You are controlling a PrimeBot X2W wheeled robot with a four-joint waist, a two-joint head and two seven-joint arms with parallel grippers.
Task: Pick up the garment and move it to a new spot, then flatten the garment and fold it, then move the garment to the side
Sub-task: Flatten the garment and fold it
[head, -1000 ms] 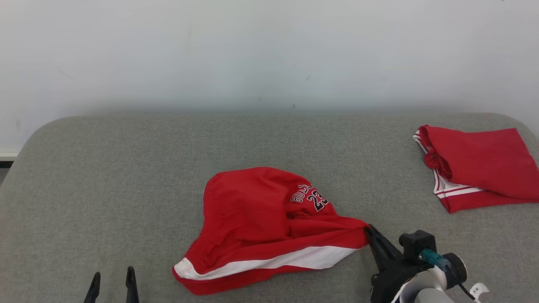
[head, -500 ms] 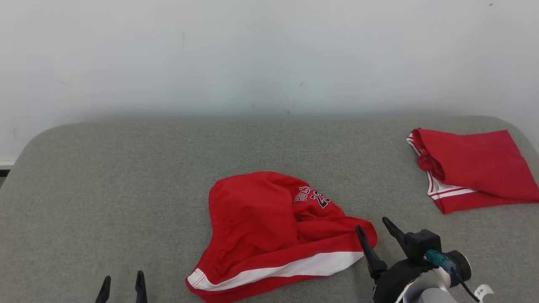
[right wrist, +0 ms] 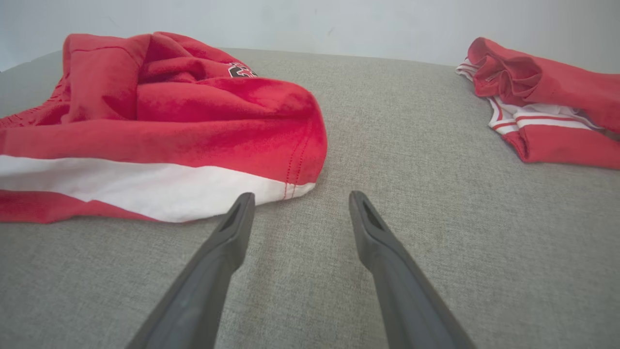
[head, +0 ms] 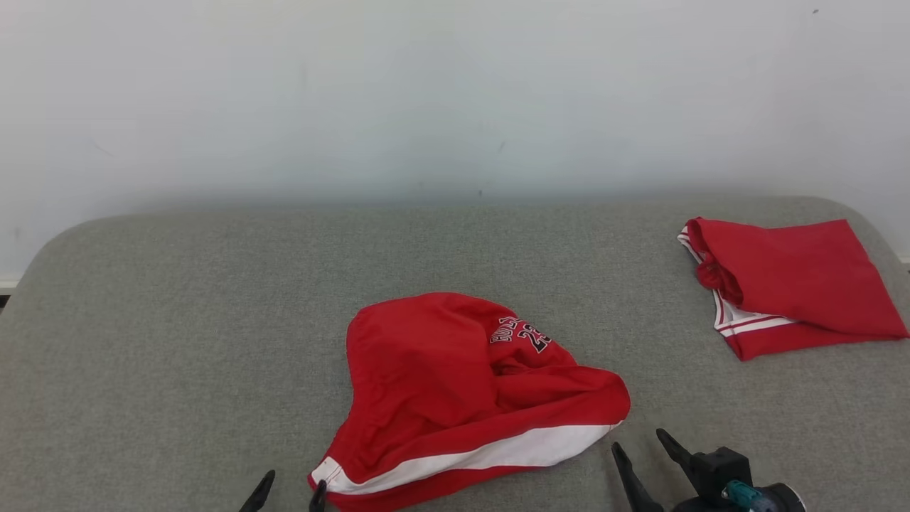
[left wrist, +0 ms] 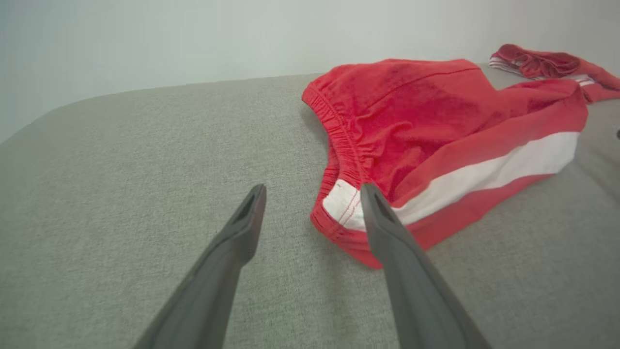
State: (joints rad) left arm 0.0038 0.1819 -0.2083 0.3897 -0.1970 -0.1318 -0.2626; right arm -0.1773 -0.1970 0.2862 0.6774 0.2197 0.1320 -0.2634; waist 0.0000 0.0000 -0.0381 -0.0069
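The garment (head: 455, 384), red shorts with a white side stripe and a printed number, lies crumpled in the middle of the grey padded surface (head: 178, 320). My left gripper (head: 296, 480) is open at the garment's near-left corner. In the left wrist view the left gripper (left wrist: 314, 189) has its right finger just in front of the white waistband corner of the garment (left wrist: 436, 111). My right gripper (head: 638, 439) stands open a little short of the garment's right corner, holding nothing. The right wrist view shows the right gripper (right wrist: 301, 195) on bare surface just below the garment (right wrist: 169, 121).
A second red garment (head: 789, 284), folded, lies at the far right of the surface near its rounded edge, also seen as the folded red garment (right wrist: 547, 92). A pale wall rises behind the surface. Bare grey surface lies to the left and behind.
My right gripper opened, let go of the garment's right corner and drew back toward me. The corner settled on the surface. My left gripper moved right to the near-left corner.
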